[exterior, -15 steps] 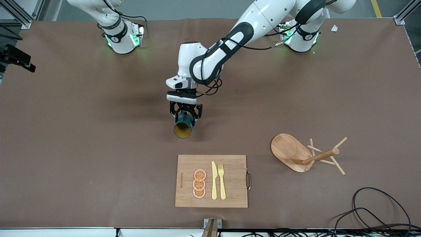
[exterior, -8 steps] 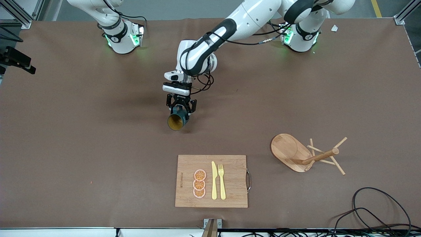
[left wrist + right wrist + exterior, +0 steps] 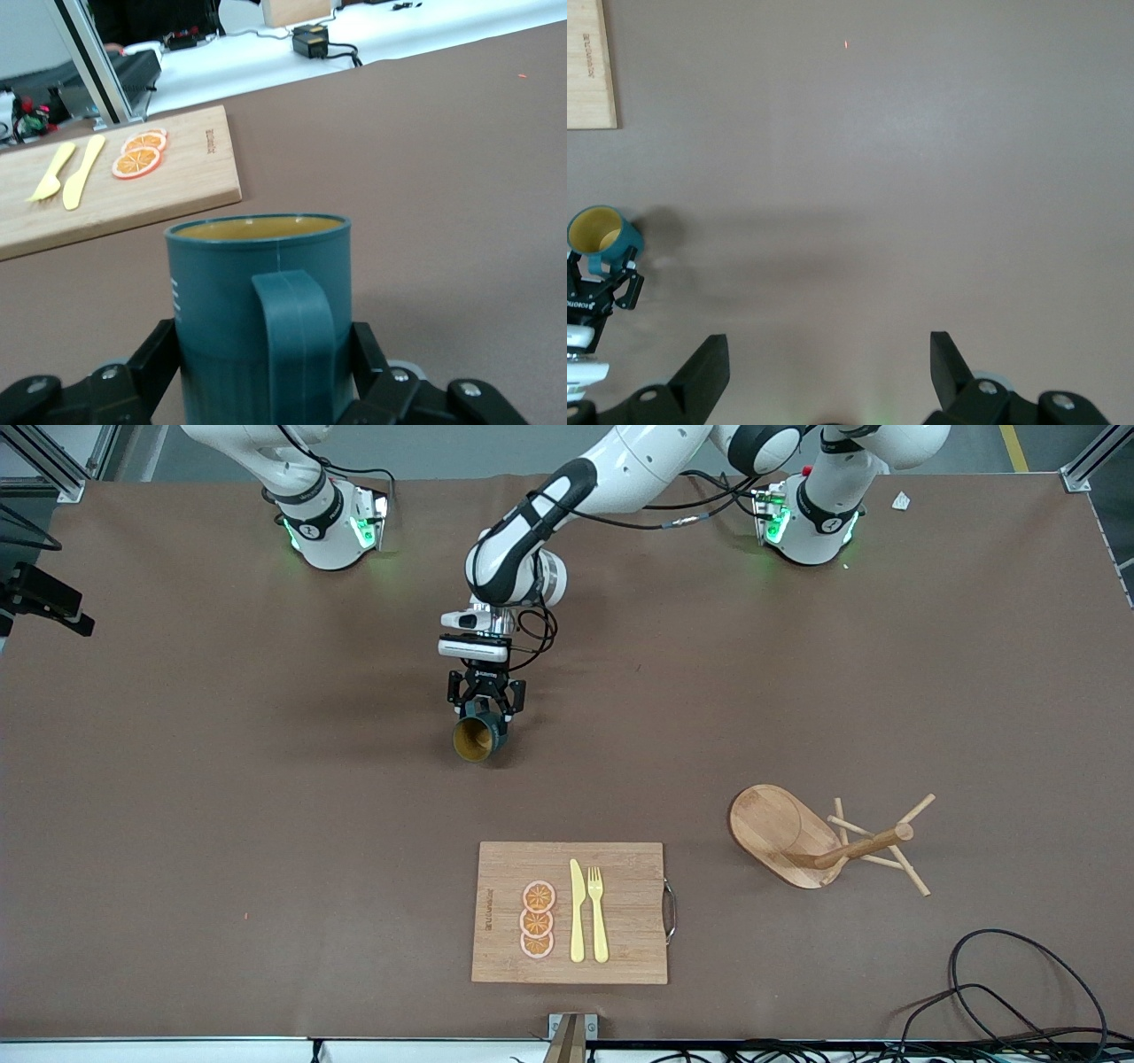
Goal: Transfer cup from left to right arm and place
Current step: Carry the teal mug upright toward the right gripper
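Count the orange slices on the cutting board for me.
3. The orange slices lie in a row on the cutting board, beside the yellow knife: one farthest from the front camera, one in the middle, one nearest. None seem hidden.

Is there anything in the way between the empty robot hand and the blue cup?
Nothing visible. The left gripper holds the cup over bare table, and the right gripper, open, sees it across bare table.

Your left gripper [image 3: 484, 707], clamped on the cup [image 3: 476, 737], has bare table [image 3: 266, 779] at 9 and 3 o'clock. At 6 o'clock the cutting board [image 3: 620, 903] blocks low passes. At 4 o'clock the wooden rack [image 3: 819, 841] obstructs.
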Controlling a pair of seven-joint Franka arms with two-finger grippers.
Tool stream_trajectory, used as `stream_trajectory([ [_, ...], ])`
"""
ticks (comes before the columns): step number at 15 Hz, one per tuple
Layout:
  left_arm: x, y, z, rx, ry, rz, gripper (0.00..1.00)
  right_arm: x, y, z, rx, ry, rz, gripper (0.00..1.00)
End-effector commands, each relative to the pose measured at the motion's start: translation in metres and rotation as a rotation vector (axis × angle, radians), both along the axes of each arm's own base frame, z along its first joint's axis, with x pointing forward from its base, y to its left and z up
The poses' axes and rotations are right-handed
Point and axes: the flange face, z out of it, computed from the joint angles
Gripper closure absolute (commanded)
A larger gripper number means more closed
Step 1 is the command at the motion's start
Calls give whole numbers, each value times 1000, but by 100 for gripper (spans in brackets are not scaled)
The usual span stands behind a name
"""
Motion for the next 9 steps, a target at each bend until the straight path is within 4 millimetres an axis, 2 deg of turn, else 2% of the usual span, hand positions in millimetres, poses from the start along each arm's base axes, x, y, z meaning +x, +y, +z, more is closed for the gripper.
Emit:
stream_trajectory([
  [1,-4,-4,-15,-34,-75,11,25,10,-9,-8,-11,-9,-3,0],
  [3,-19,-5,-22,-78,-87,-5,18,21,-10,-24,-15,5,-4,0],
  [5,-28,-7,-23,-116,-79,23,0,40,-14,-60,-17,65,-8,0],
  [6,-32,-9,-21,-142,-70,30,0,44,-30,-71,-7,75,-35,0],
  [7,-48,-16,-20,-175,-39,38,0,46,-38,-75,-4,74,-49,0],
  [9,-68,-24,-11,-214,22,120,0,49,-42,-80,-13,78,-54,0],
])
